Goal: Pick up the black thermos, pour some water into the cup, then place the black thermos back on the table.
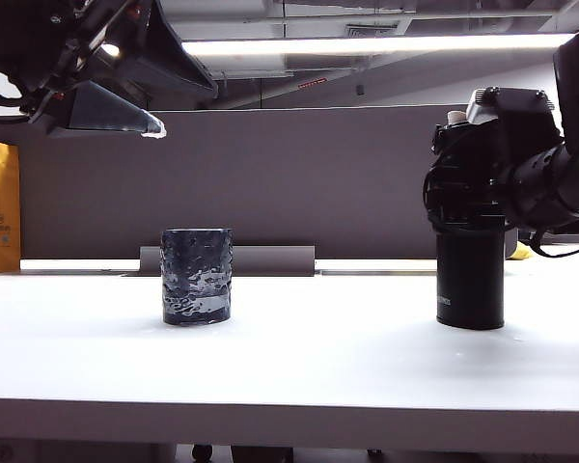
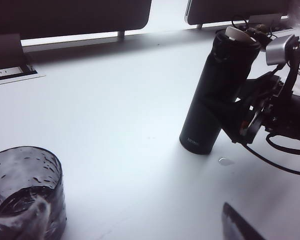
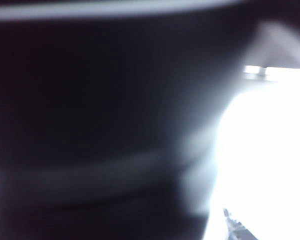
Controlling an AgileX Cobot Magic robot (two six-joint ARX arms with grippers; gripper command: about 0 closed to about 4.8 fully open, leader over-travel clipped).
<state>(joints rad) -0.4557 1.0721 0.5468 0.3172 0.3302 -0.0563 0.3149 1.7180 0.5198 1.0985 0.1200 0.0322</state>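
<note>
Here black thermos (image 1: 470, 285) stands between right gripper (image 1: 468, 183) jaws.

Black thermos (image 1: 470, 285): matt black body, smooth, showing almost no reflection; small white lettering printed near the base; pale smooth spout (image 2: 236, 33) sitting at the top.

Cup (image 1: 197, 276), standing left of the thermos: dark blue-black, glassy, dimpled and bumpy surface catching pale glints.

Desk (image 1: 299, 367) under the thermos: smooth white top, giving off a soft sheen.

Right claw (image 1: 463, 198), around the thermos's upper body: black, hard-looking parts, partly glossy.

Left claw (image 1: 125, 106), well above the cup: dark, dull-finished fingers.

Partition panel (image 1: 299, 174) behind the thermos: grey, matt.
</note>
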